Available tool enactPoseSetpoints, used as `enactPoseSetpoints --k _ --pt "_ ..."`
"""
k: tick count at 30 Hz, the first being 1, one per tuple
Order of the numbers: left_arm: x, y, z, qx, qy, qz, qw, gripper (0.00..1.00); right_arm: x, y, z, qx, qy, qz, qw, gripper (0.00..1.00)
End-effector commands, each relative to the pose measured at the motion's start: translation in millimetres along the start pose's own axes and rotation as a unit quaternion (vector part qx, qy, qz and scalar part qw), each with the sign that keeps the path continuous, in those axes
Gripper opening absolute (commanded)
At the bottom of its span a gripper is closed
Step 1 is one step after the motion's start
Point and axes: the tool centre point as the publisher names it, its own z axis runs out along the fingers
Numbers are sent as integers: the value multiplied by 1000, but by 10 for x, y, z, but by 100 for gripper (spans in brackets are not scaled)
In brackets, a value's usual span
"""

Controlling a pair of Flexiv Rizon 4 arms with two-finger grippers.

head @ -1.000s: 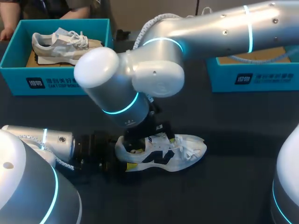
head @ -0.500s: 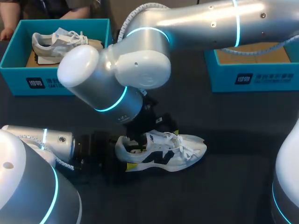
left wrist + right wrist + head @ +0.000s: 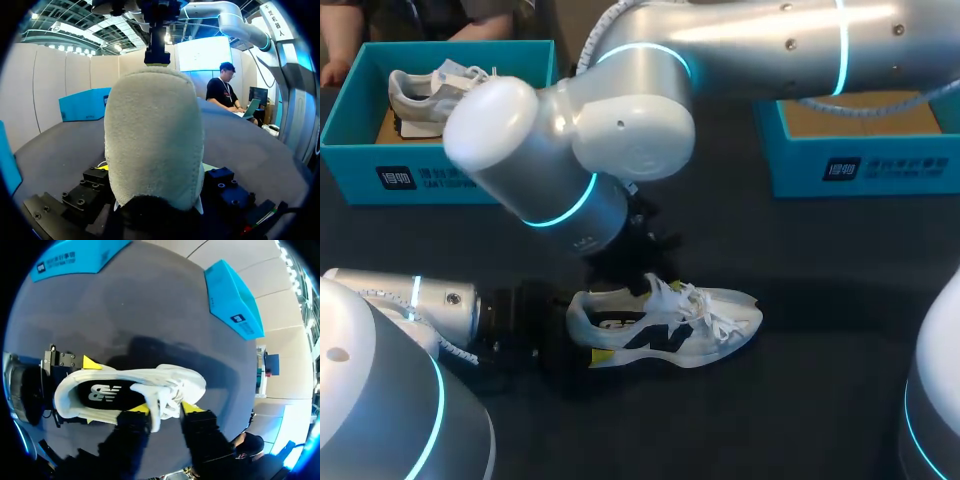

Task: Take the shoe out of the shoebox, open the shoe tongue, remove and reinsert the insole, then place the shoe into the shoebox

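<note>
A white shoe (image 3: pixel 680 325) with a dark side logo lies on the dark table, toe to the right. Its black insole (image 3: pixel 107 392) shows inside the opening. My left gripper (image 3: pixel 582 330) comes in low from the left and is shut on the heel (image 3: pixel 155 135), with a yellow tip on each side. My right gripper (image 3: pixel 164 409) hangs over the laces. Its fingers stand apart with the white tongue (image 3: pixel 159 412) between them, against one fingertip only. In the head view that gripper shows below the right wrist (image 3: pixel 550 170).
A teal shoebox (image 3: pixel 440 175) at the back left holds a grey shoe (image 3: pixel 450 90). A second teal shoebox (image 3: pixel 860 165) stands at the back right, with brown card inside. Bare table lies in front of and to the right of the white shoe.
My right wrist has risen off the shoe's opening, so the insole now shows. The shoe and my left arm have stayed put.
</note>
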Motion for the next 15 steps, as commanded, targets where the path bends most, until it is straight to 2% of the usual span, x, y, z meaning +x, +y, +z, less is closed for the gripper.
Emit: enactPoseSetpoints --k 1,4,15 --pt "-18 28 6 -2 1 0 1000 0 -109 -42 70 -1 26 200 980 0" --pt "-18 28 6 -2 1 0 1000 0 -179 -40 135 -6 48 191 980 0" --pt "-18 28 6 -2 1 0 1000 0 -578 -15 344 -13 60 180 982 0"
